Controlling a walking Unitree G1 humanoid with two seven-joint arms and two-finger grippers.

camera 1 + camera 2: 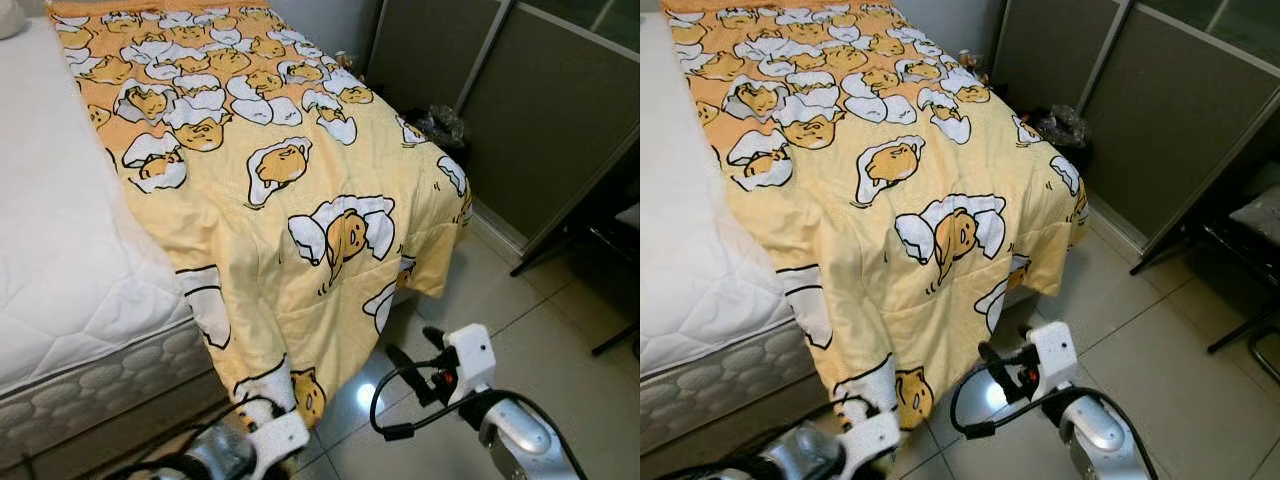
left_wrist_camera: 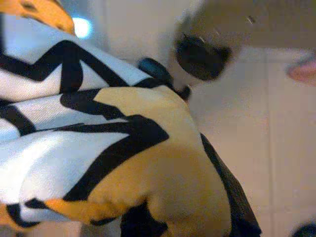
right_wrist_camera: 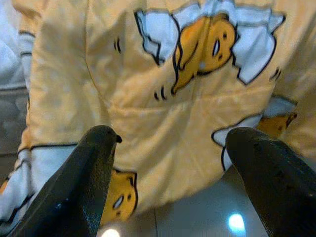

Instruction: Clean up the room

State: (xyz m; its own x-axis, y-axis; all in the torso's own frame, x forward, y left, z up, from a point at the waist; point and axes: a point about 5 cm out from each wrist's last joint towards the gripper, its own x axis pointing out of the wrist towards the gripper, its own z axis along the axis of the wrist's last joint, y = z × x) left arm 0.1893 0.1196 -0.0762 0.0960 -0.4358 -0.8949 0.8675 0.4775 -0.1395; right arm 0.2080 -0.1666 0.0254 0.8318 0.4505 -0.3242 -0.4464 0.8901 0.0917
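A bed [image 1: 60, 250] with a white quilted mattress occupies the robot's left side of the scene, its patterned base visible below the mattress edge. A yellow blanket [image 1: 300, 230] printed with white-and-orange cartoon egg figures lies along the bed's right portion, running from the far end toward the robot and spilling over the foot corner, where its lower edge hangs down to the pale tiled floor [image 1: 500, 330]. Grey sliding wardrobe panels [image 1: 520, 110] stand on the right, with a dark bag or bundle [image 1: 440, 125] on the floor between the bed and the panels; its nature cannot be determined. Dark furniture legs [image 1: 580, 240] stand at the far right. The right pincer [image 1: 412, 362] hovers above the floor just beside the hanging blanket edge, fingers spread apart and empty, pointed at the fabric, as the right wrist view confirms. The left pincer [image 1: 262, 425] sits at the blanket's lowest hanging corner; the left wrist view shows fabric bunched against it, but whether its fingers are clamped on the cloth cannot be told.
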